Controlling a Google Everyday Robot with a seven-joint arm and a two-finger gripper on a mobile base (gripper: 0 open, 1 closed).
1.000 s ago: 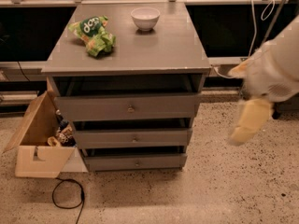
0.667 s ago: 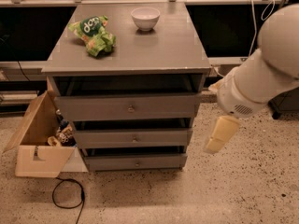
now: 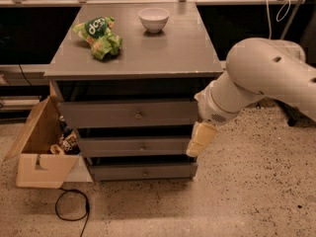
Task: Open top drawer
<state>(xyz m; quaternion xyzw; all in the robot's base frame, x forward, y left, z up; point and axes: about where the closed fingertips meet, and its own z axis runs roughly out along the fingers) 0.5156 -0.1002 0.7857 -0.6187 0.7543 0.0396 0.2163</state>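
While top drawer (image 3: 98, 114) is sitting shut, tool (image 3: 201, 138) is hovering near its lower right corner, grip open; approach step, next calling for lining up on knob (image 3: 138, 115).

The white arm (image 3: 266, 78) reaches in from the right, its wrist (image 3: 215, 110) bent downward; the pale yellow gripper (image 3: 201, 139) hangs just below it, pointing down.

The gripper (image 3: 201, 139), in front of the middle drawer (image 3: 138, 146), hides its right end — the arm (image 3: 266, 73) runs off the right edge — and what lies in the cardboard box (image 3: 39, 168) is too small to tell.
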